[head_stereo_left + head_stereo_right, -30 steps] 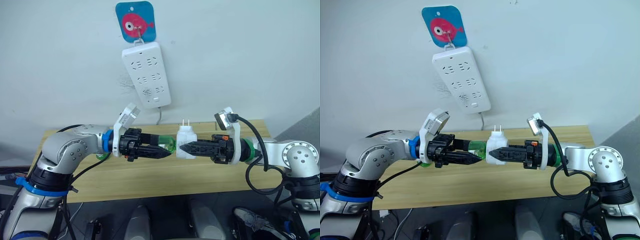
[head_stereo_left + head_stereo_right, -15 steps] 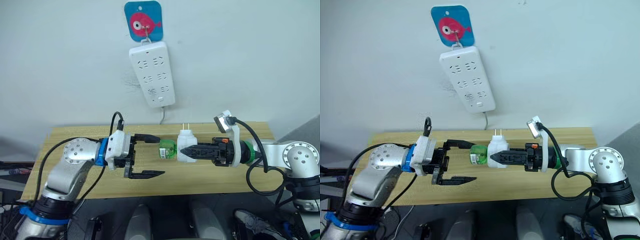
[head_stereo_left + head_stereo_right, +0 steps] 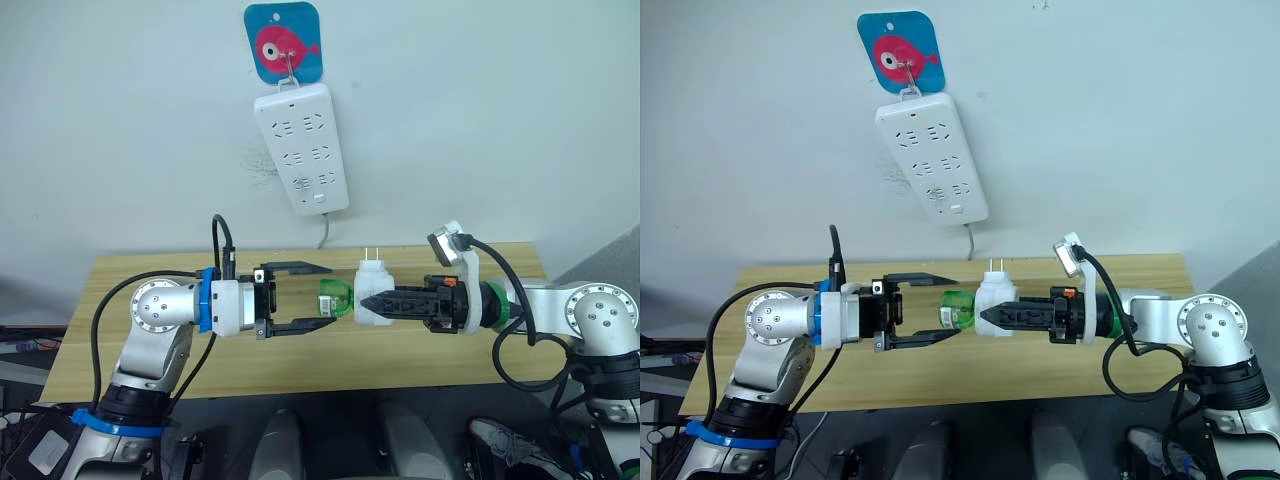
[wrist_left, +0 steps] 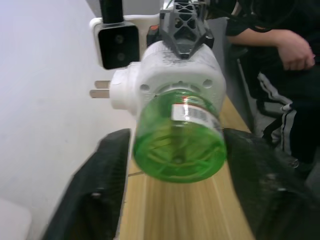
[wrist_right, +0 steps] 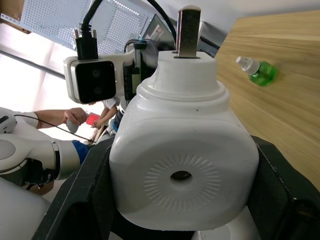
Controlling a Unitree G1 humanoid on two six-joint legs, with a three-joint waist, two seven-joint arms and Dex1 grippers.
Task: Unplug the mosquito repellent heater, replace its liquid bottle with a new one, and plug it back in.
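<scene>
The white mosquito repellent heater (image 3: 373,292) hangs above the table with its two prongs (image 3: 372,253) pointing up. My right gripper (image 3: 364,299) is shut on it from the right. A green liquid bottle (image 4: 180,145) sticks out of the heater's left side. My left gripper (image 3: 331,295) is open, with one finger (image 4: 98,192) on each side of that bottle and not touching it. A second green bottle (image 5: 257,71) stands on the table.
A white power strip (image 3: 305,146) hangs on the wall from a blue fish hook (image 3: 285,42), above and left of the heater. The wooden table (image 3: 430,350) runs below both arms. A seated person (image 4: 280,55) is beside the table.
My left gripper let go of the green bottle, opened and pulled back left, then came back so its open fingers flank the bottle. The right gripper kept holding the heater.
</scene>
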